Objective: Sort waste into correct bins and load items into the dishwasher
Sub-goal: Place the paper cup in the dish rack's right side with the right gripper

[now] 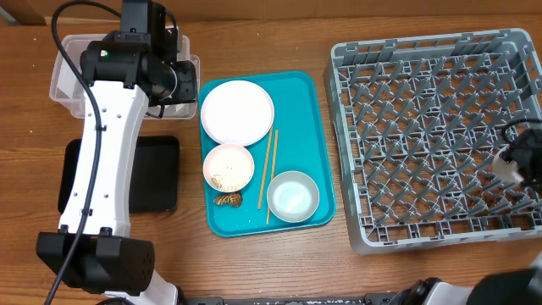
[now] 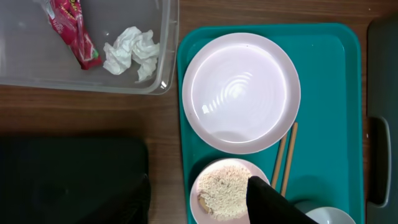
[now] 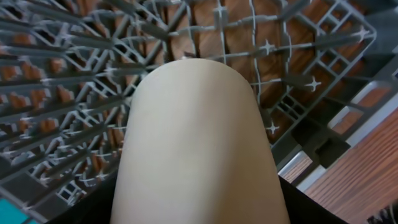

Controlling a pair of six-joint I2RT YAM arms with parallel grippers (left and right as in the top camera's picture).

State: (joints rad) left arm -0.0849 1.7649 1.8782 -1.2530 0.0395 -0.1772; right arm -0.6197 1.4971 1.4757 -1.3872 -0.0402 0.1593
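Wood-grain table shows through the grey dish rack just below my right end effector, closed on the small white cup, whose long axis points down toward the rack's right-edge pegs.

I see a teal tray and a white plate. The wrapper is red, the tissue white, the rack grey, my cup cream, and the desk brown woodgrain.

Left arm stretched forward, jaws wide apart. Right arm barely visible, jaws clamped on small white cup.
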